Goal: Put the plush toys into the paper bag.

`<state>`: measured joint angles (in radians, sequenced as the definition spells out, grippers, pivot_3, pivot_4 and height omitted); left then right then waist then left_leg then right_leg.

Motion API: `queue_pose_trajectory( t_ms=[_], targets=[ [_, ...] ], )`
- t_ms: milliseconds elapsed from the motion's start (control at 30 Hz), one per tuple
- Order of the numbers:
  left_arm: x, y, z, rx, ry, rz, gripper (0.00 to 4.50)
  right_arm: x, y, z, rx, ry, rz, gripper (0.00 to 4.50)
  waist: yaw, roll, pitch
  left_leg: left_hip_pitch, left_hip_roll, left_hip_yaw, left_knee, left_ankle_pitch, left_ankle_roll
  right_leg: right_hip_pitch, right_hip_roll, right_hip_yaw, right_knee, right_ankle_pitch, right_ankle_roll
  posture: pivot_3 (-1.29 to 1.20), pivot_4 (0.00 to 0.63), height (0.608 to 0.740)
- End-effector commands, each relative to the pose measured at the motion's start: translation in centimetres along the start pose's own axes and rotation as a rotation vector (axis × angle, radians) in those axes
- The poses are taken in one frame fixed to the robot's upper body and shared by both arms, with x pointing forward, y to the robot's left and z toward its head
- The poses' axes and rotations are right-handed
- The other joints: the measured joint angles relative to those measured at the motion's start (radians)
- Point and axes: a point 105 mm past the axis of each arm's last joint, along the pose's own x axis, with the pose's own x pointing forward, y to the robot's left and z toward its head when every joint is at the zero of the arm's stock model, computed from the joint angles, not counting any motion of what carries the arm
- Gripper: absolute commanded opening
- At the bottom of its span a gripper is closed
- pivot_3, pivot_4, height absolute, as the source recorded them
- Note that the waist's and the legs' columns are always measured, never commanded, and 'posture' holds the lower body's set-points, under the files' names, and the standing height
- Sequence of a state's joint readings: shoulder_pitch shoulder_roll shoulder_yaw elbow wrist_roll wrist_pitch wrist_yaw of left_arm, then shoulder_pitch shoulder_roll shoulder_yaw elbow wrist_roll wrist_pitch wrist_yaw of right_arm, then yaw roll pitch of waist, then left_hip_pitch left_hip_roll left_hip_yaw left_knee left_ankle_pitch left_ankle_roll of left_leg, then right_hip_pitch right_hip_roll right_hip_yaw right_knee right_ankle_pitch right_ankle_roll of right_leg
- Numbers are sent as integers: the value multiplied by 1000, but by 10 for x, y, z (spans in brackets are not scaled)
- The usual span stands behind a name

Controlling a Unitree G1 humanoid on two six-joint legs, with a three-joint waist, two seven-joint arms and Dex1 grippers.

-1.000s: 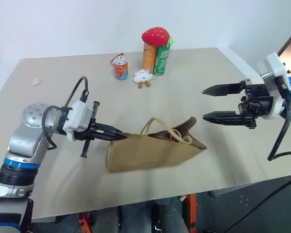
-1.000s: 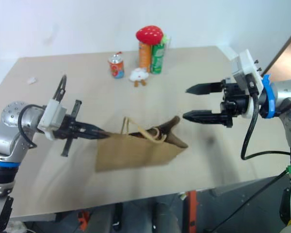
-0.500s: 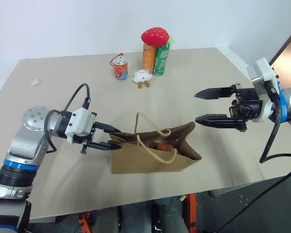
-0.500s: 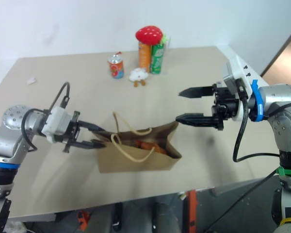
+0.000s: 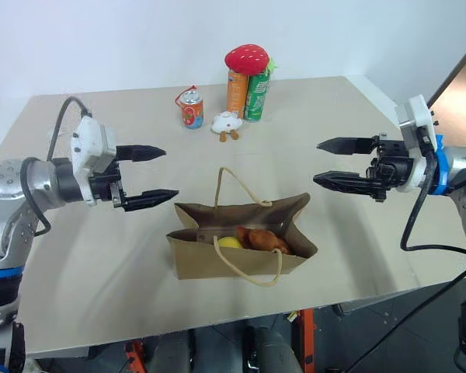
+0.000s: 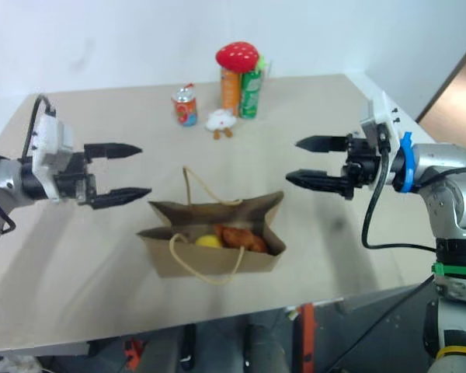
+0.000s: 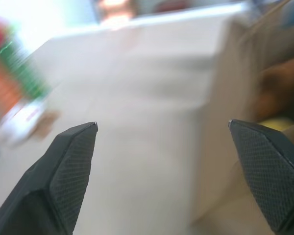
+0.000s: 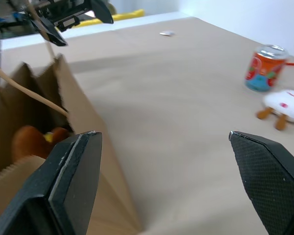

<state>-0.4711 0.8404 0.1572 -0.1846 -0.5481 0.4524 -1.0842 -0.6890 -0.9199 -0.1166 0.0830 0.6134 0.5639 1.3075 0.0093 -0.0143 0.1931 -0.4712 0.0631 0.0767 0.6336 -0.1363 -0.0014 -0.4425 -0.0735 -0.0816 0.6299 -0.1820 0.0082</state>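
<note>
the paper bag (image 5: pixel 241 247) stands open on the counter (image 5: pixel 78 280) with a yellow and a brown plush toy (image 5: pixel 256 238) inside. the left pincer (image 5: pixel 149 176) and right pincer (image 5: pixel 332 162) hover spread and empty either side of the bag. beyond the bag, a white plush (image 5: pixel 228 123) sits by the cans (image 5: pixel 247 95); a reach past the bag could snag a cord handle (image 5: pixel 231 186) and tip it.

The bench (image 5: pixel 78 295) is evenly and brightly lit from above, with soft shadows cast beside the paper bag (image 5: pixel 241 250). Strong motion blur is seen in the left wrist view, where cans beyond the fingers (image 7: pixel 71 161) are smeared.
</note>
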Motion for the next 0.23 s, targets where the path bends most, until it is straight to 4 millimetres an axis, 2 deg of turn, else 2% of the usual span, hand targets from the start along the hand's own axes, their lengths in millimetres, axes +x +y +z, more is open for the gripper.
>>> queue_pose_trajectory(
  t_ms=[33, 233],
  targets=[
    [-4, 7, -10, 24, 33, 70, 4417, -5, -5, 4, -49, -11, -23, 4500, 0, 0, 0, 0, 0, 0, 0, 0, 0, 0, 0, 0, 0, 0, 0, 0, 150, 740],
    [0, 12, -18, 44, 33, 115, 4417, -2, -7, -3, -62, 1, -29, 4500, 1, 0, 0, 0, 0, 0, 0, 0, -1, 0, 0, 0, 0, 0, 0, 0, 150, 740]
  ],
)
